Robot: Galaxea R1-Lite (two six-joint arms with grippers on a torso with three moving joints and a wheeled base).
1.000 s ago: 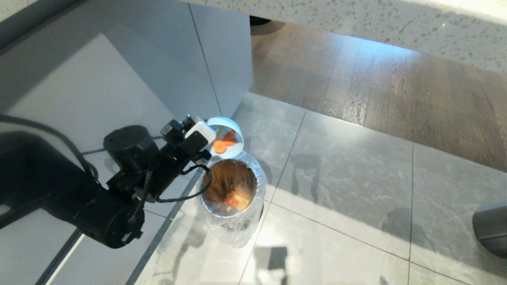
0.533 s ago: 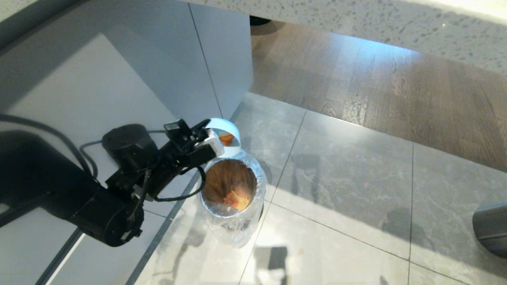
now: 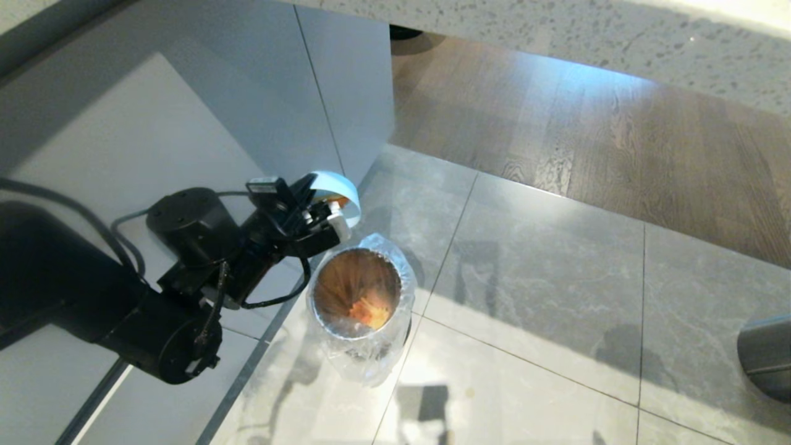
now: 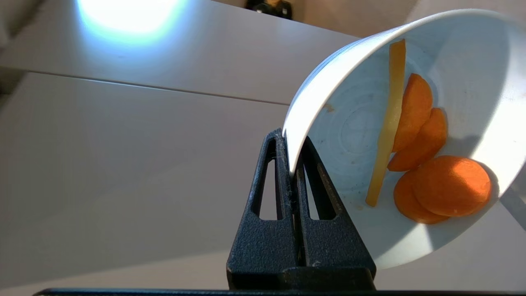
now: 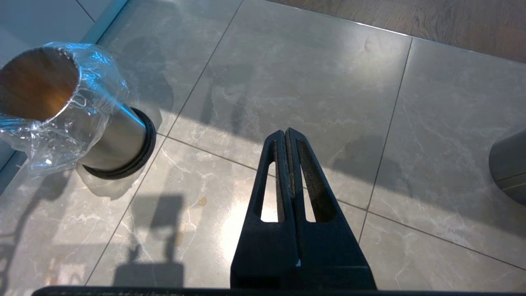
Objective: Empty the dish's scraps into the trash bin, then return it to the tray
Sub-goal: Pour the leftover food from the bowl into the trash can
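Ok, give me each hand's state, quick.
Left hand: shut on the rim of the dish, tipped above the bin, scraps inside.
Right hand: shut, empty, over the floor.

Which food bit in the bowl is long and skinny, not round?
The pale yellow stick, lying up the inside of the tipped dish. The carrot slices beside it are orange rounds.

Dish (image 3: 337, 185) tilted just behind trash bin (image 3: 358, 303), scraps (image 4: 423, 164) inside.
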